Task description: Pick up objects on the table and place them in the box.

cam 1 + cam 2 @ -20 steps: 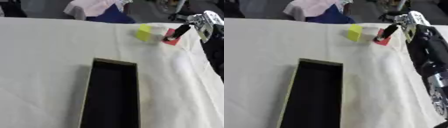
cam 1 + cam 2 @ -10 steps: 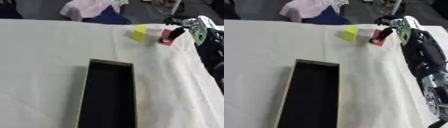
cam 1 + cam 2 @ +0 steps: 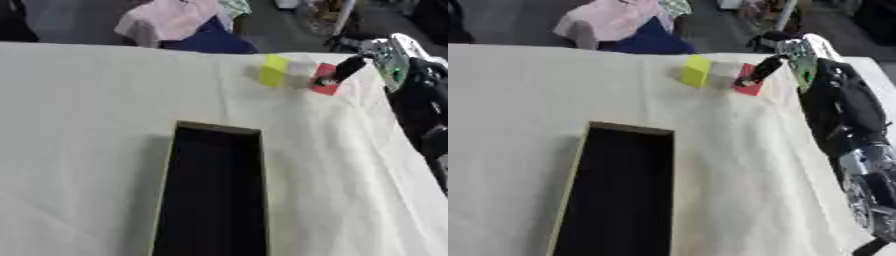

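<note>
A red block (image 3: 325, 84) lies near the table's far right edge, with a yellow block (image 3: 274, 70) just to its left. My right hand (image 3: 801, 54) reaches in from the upper right. One straight dark finger (image 3: 349, 67) slants down onto the top of the red block, and the other fingers hover behind it past the table edge. Nothing is lifted. The long dark open box (image 3: 180, 150) sits in the lower middle, with nothing to be seen inside. My left hand shows in neither view.
A cream cloth covers the table (image 3: 79, 125). My right forearm (image 3: 846, 130) runs down the right edge. Pink and blue fabric (image 3: 184, 22) and dark clutter lie beyond the far edge.
The view has shifted a little. My right hand stays at the red block with its finger still on it, and neither block has moved on the cloth.
</note>
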You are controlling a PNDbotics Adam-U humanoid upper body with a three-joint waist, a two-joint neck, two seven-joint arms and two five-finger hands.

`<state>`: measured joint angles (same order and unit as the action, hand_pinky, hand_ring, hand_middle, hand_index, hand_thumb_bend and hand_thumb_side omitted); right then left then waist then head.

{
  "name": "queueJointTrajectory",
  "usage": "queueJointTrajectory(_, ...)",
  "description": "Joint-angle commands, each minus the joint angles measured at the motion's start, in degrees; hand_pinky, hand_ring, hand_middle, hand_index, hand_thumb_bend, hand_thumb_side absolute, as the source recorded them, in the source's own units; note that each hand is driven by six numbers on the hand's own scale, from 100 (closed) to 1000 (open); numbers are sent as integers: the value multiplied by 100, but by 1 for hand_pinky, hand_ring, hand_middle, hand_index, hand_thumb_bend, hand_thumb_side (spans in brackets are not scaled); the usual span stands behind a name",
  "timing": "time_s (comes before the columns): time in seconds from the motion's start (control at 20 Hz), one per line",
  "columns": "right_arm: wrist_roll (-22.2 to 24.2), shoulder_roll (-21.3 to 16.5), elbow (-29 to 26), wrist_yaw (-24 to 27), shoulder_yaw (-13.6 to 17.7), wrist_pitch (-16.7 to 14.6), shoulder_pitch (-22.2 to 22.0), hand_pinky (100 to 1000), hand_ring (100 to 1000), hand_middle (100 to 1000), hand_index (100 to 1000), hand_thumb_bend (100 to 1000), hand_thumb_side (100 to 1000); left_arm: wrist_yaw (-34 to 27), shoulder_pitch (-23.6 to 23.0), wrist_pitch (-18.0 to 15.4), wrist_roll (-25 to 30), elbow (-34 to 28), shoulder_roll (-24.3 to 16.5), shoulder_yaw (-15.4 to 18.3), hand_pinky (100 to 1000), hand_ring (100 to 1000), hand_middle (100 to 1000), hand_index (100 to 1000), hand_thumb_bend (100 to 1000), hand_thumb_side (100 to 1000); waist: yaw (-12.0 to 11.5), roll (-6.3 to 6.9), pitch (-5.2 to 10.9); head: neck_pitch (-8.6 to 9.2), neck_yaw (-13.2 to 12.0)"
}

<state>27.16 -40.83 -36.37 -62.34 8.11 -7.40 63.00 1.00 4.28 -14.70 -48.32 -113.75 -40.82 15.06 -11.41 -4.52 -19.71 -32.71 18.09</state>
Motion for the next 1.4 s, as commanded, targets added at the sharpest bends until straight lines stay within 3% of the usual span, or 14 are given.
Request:
queueJointTrajectory(0.05,-33,-221,-80,-14,39,38,70,947,920,865,964,516,366,-9,267,-122,96,-84,-340,-86,833,916,948,940,286,992,-5,41,163,-26,48)
queueJointTrajectory(0.3,-5,-319,-31,-53,61,82,-15,948,921,867,961,513,370,-268,1086,-444,159,-84,-1174,-116,843,915,941,946,352,925,-119,139,224,-117,291)
queueJointTrajectory(0.6,91,-431,28,-207,85,135,-62,953,928,878,966,534,356,-1278,1694,-312,-257,-84,-2059,81,845,920,944,946,394,882,-277,297,256,-153,491)
queueJointTrajectory(0.95,245,-482,142,-406,132,221,46,955,932,886,969,557,328,-2345,1789,-84,-364,-75,-2304,418,844,924,949,942,401,877,-341,379,234,-140,562)
queueJointTrajectory(1.4,266,-501,377,-633,276,583,197,951,929,883,967,510,281,-2484,1594,-10,-365,164,-2364,667,843,923,947,938,396,878,-382,398,178,-29,598)
